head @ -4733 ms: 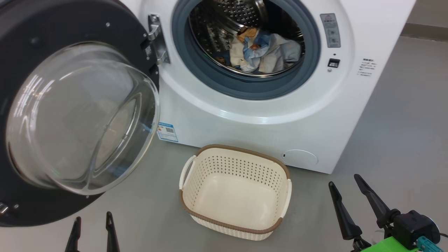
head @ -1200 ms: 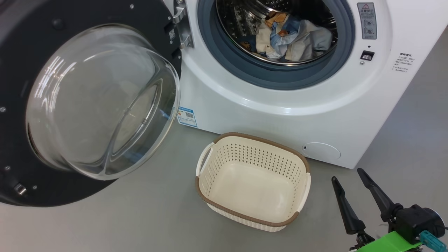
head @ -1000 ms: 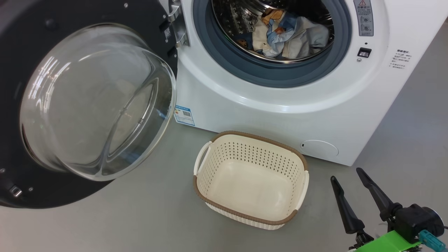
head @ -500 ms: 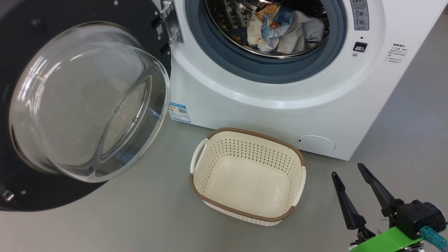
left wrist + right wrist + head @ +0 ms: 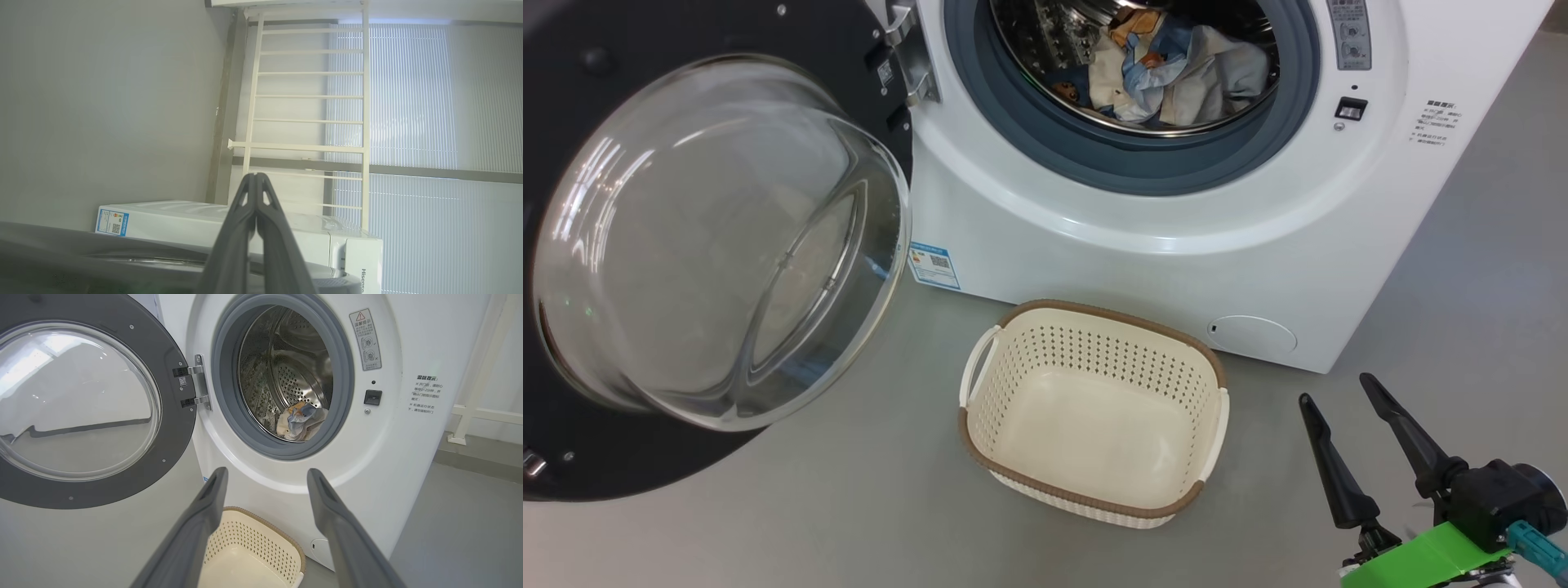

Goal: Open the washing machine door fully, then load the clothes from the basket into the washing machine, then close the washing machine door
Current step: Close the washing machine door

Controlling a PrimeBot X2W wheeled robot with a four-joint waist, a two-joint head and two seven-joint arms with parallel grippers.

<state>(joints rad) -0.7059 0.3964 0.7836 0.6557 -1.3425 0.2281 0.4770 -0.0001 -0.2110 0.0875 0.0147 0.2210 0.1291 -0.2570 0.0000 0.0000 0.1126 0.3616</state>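
Observation:
The washing machine [image 5: 1135,261] stands with its round black washing machine door [image 5: 711,237] swung wide to the left, glass bowl facing me. The clothes [image 5: 1168,73], light blue and cream, lie in the steel drum. The cream basket [image 5: 1094,314] sits empty on the floor in front of the machine. My right gripper [image 5: 1335,389] hovers open, right of the basket, holding nothing. The right wrist view looks past the open right gripper [image 5: 266,471] at the door [image 5: 81,400], the clothes [image 5: 300,422] and the basket [image 5: 253,543]. My left gripper [image 5: 256,174] is shut and empty, beside the open door.
Grey floor [image 5: 1462,286] spreads around the machine and basket. In the left wrist view a white railing [image 5: 306,98] and window blinds [image 5: 408,102] stand behind the machine. A white frame [image 5: 470,412] stands on the floor to the machine's right.
The head camera has shifted, sliding the whole picture a little. Machine, door, basket and clothes stay where they were. The left gripper's fingers, seen at the lower left several seconds ago, have left the head view.

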